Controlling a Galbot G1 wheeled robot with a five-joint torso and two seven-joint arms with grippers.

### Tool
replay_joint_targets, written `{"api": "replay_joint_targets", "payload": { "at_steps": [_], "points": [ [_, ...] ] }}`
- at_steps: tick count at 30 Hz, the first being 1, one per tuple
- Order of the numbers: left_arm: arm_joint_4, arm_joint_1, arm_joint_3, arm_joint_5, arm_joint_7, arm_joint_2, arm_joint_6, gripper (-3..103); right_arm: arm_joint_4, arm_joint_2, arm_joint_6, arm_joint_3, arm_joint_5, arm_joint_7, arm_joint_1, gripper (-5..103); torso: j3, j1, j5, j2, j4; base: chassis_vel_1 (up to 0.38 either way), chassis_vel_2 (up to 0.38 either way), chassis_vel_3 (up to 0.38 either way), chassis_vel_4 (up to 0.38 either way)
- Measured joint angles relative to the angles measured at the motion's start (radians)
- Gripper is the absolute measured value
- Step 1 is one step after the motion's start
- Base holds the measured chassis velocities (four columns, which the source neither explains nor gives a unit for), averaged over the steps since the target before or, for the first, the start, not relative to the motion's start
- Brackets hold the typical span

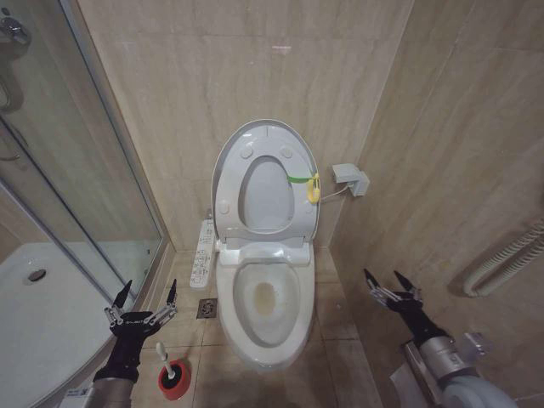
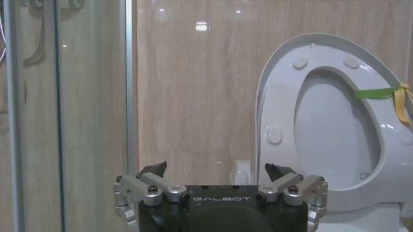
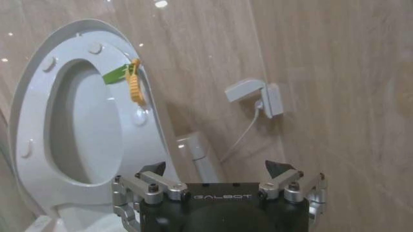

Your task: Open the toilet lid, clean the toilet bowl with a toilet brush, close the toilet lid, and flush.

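A: Item one, the toilet lid [image 1: 228, 170]?
B: Raised, leaning against the tiled wall behind the toilet, the seat ring up with it. Green strap with yellow ring [image 1: 314, 188] at its edge on the robot's right.

A: Item two, the toilet bowl [image 1: 267, 336]?
B: Open to view, yellowish staining at the bottom. Button panel [image 1: 203, 253] along its side on the robot's left.

A: Item three, the toilet brush [image 1: 166, 360]?
B: Standing in its red cup holder [image 1: 174, 384] on the floor, left of the bowl, beside the shower tray [image 1: 51, 323]. White handle upright, untouched.

A: The claws?
B: Left claw [image 1: 146, 293] spread wide, empty, held level well above the floor, pointing forward at the wall. Right claw [image 1: 393, 283] also wide, empty, held to the right of the bowl near the wall.

A: Progress?
B: Judged from the layout: lid opening done. Brush not yet picked up, so scrubbing, closing the lid and flushing all remain.
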Motion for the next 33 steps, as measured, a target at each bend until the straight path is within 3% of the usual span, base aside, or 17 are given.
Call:
{"api": "replay_joint_targets", "payload": {
  "at_steps": [20, 33],
  "points": [
    [0.000, 0.000, 0.000, 0.000, 0.000, 0.000, 0.000, 99, -0.046, -0.006, 0.058, -0.094, 0.029, -0.011, 0.098, 100, 0.000, 0.000, 0.0001, 0.000, -0.0003, 0.000, 0.000, 0.000, 0.000],
    [0.000, 0.000, 0.000, 0.000, 0.000, 0.000, 0.000, 99, -0.043, -0.049, 0.074, -0.113, 0.061, -0.040, 0.157, 100, 0.000, 0.000, 0.0001, 0.000, -0.0003, 0.000, 0.000, 0.000, 0.000]
  ]
}}
